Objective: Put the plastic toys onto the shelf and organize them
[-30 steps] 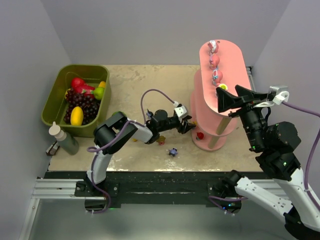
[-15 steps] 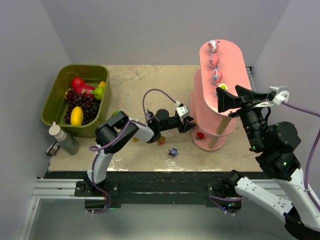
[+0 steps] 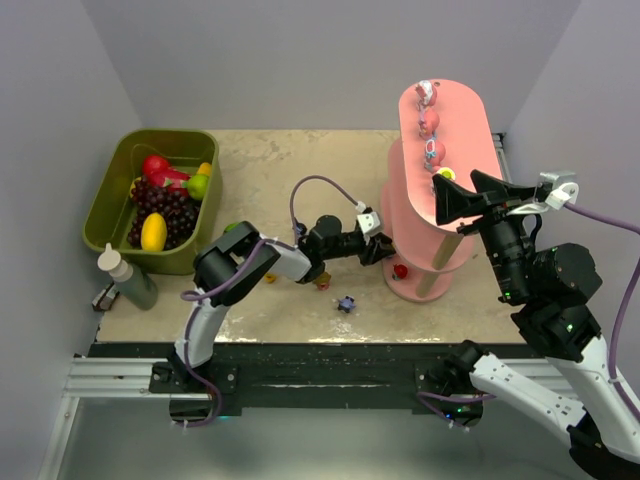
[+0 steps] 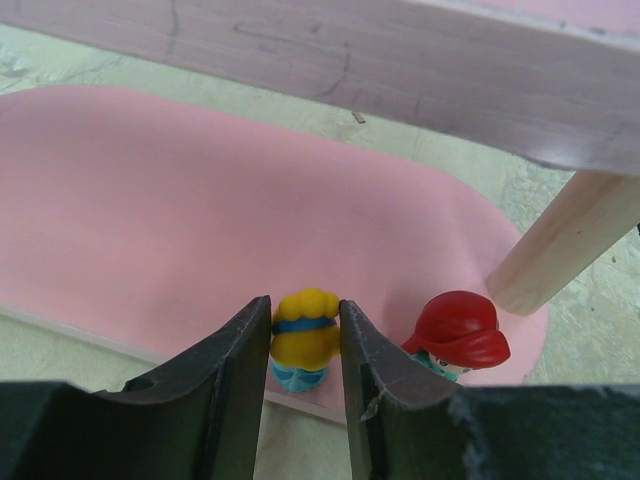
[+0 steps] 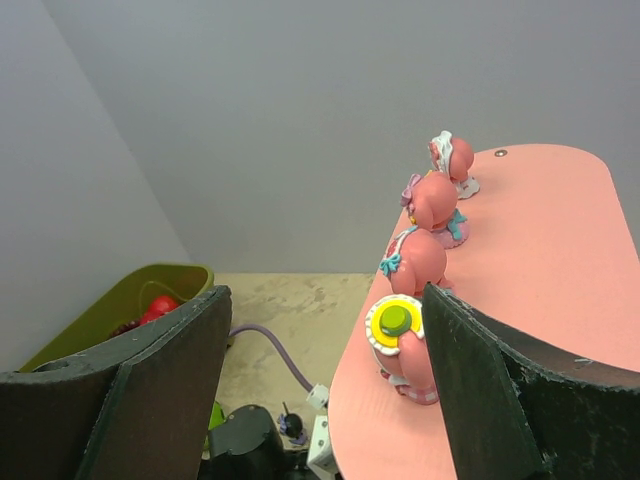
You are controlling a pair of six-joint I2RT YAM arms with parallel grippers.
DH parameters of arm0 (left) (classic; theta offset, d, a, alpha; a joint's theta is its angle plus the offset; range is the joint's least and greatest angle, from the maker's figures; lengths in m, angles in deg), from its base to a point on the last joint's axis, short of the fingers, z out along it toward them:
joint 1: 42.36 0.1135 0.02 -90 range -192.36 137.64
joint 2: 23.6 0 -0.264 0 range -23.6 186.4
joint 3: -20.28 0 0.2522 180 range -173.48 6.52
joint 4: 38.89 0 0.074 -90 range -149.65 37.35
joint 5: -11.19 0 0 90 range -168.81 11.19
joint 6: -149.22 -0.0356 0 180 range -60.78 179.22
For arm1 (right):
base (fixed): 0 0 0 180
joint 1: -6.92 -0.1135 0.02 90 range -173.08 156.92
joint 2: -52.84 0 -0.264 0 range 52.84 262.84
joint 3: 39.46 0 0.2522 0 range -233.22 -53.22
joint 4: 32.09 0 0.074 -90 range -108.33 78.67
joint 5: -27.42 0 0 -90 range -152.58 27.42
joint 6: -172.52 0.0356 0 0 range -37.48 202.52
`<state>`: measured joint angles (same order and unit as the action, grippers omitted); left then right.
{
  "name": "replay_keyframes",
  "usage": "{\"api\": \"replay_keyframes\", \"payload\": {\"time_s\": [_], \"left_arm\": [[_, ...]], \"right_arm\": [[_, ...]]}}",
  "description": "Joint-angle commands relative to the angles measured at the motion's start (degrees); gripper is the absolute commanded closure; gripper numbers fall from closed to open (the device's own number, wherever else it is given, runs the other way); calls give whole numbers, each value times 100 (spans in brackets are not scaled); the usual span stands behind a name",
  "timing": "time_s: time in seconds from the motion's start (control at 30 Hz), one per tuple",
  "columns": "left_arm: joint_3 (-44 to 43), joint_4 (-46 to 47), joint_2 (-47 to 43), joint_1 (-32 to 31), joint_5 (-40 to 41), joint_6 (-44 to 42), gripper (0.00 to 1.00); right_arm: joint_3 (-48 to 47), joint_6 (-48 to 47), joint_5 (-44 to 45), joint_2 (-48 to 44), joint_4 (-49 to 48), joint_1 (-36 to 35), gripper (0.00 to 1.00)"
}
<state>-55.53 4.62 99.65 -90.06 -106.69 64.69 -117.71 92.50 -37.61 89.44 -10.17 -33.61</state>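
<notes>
Down low, the left gripper is pinching a yellow-haired figurine, its dark fingers pressed to either side of the toy's head. The toy stands upright at the very rim of the bottom board of the pink shelf, on the long edge that faces the arm (whether its base bears on the board or hangs just above it I cannot tell). Just beside it, toward the board's rounded end, a red-haired figurine stands by the same edge, near the tan post that runs up to the middle board. The right gripper hangs with its fingers spread wide and nothing between them, at the near end of the top board. Along that board's left long edge four pink figurines stand in a row, the nearest one capped yellow and green and just beside the gripper's right finger. On the table, toward its front edge, an orange-brown toy lies beneath the left arm, and a dark blue-purple toy lies apart from it, closer to that edge. An olive-green bin of fake fruit sits at the table's left edge, with a bottle at the front-left corner.
</notes>
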Motion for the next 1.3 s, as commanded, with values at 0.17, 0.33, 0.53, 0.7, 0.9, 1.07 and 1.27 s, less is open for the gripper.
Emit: {"api": "replay_keyframes", "payload": {"time_s": [0.17, 0.33, 0.53, 0.7, 0.9, 1.07, 1.27], "left_arm": [[-563, -199, 288, 7, -543, -275, 63], [-748, -366, 385, 42, -692, -371, 63], [-757, -437, 394, 59, -649, -416, 55], [-713, -393, 271, 68, -535, -433, 43], [-695, -375, 139, 59, -394, -477, 32], [-555, -314, -19, 68, -192, -512, 29], [-300, -313, -274, 68, 98, -521, 29]], "right_arm": [[-2, -66, 148, -30, -184, 2, 20], [7, -75, 175, -30, -183, -7, 20], [15, -66, 175, -21, -192, 2, 20], [15, -66, 175, -4, -192, -7, 20], [7, -75, 183, -4, -175, -7, 20], [7, -66, 184, -4, -175, 2, 20], [-20, -31, 175, 49, -140, 2, 20]]}}
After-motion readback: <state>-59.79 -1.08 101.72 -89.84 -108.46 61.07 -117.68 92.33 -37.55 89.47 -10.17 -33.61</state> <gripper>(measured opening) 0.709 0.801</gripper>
